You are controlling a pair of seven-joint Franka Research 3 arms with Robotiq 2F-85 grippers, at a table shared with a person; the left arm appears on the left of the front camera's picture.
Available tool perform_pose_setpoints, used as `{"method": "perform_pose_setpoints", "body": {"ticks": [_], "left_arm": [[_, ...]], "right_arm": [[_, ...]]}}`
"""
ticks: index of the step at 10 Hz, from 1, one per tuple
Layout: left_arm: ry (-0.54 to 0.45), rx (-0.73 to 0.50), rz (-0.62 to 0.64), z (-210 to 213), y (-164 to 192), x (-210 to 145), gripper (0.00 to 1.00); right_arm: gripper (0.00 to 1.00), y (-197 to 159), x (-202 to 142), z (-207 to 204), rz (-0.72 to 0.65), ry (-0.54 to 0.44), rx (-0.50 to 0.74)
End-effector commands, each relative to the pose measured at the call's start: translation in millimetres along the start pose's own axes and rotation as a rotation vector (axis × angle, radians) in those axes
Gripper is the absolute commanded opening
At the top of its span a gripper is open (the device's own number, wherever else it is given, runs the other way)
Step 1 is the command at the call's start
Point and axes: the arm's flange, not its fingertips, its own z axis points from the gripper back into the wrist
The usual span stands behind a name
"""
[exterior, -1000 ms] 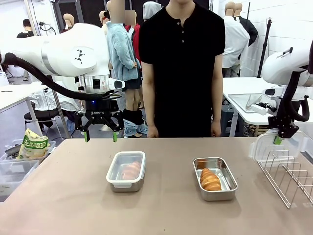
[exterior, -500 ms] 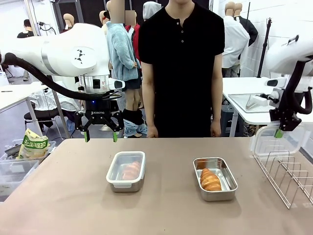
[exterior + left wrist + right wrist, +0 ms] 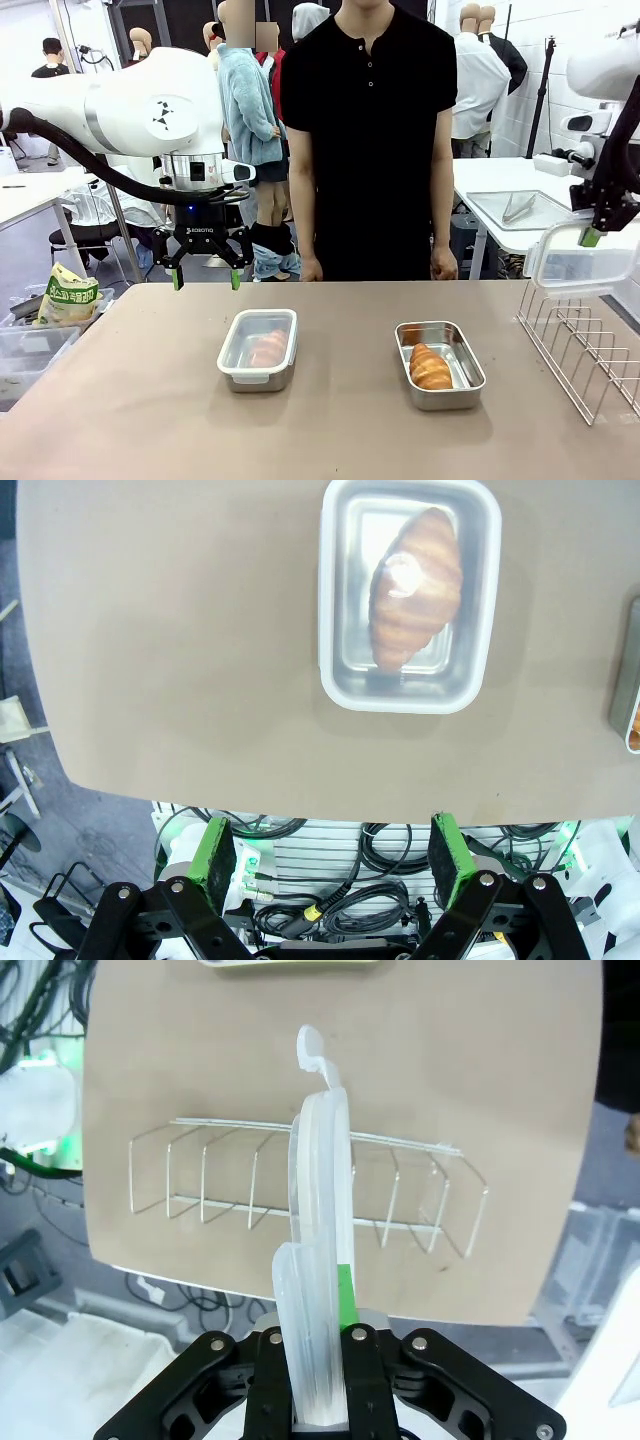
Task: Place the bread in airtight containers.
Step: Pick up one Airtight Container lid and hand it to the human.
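Steel containers sit mid-table: lidded container (image 3: 258, 349) w/ bread (image 3: 415, 585) inside, open container (image 3: 439, 364) w/ second bread (image 3: 430, 367); clear lid (image 3: 577, 262) is pinched edge-on by right gripper (image 3: 592, 237) above wire rack (image 3: 585, 350); left gripper (image 3: 206, 277) hangs wide apart, empty, behind lidded container; person (image 3: 368, 140) stands at far edge.

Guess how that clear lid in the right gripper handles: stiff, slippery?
The clear lid probably is fairly stiff: pinched at one edge by the right gripper, it stands straight without drooping. Likely light, being thin plastic. Its smooth surface may slip between the pads.
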Motion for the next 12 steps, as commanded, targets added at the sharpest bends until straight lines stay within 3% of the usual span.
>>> {"method": "perform_pose_setpoints", "body": {"ticks": [1,3,5,8,10,12], "left_arm": [[0.004,0.001,0.002,1.9,1.8,-1.3,1.0],[0.004,0.001,0.002,1.9,1.8,-1.3,1.0],[0.004,0.001,0.002,1.9,1.8,-1.3,1.0],[0.004,0.001,0.002,1.9,1.8,-1.3,1.0],[0.004,0.001,0.002,1.9,1.8,-1.3,1.0],[0.004,0.001,0.002,1.9,1.8,-1.3,1.0]], "right_arm": [[0.0,-8.9,19.5,20.9,0.159,-0.04,-0.043],[0.0,-9.5,60.6,60.1,0.309,0.003,-0.172],[0.0,-12.9,102.4,91.8,0.514,-0.012,-0.393],[0.0,-24.8,150.8,124.5,0.67,-0.01,-0.58],[0.0,-41.6,173.1,134.0,0.705,-0.026,-0.658],[0.0,-45.8,179.8,133.1,0.705,-0.018,-0.627]]}}
